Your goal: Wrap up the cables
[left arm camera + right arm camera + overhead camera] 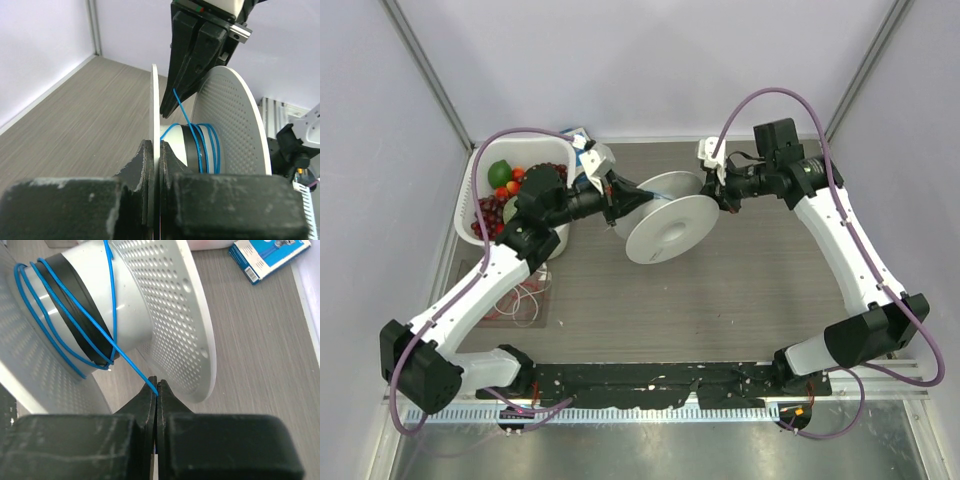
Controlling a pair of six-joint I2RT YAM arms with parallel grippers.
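Grey wood-grain table (720, 300), white-walled cell: a perforated spool (670, 230) is clamped by one flange (155, 90) in the left gripper (155, 150). Blue cable (127, 365), a few turns on the hub (132, 310), is pinched tight in the right gripper (156, 387). Even tension and side-by-side turns are called for. A fruit basket (485, 165) and box (267, 257) crowd the left, and red and white cables (525, 300) lie nearby.
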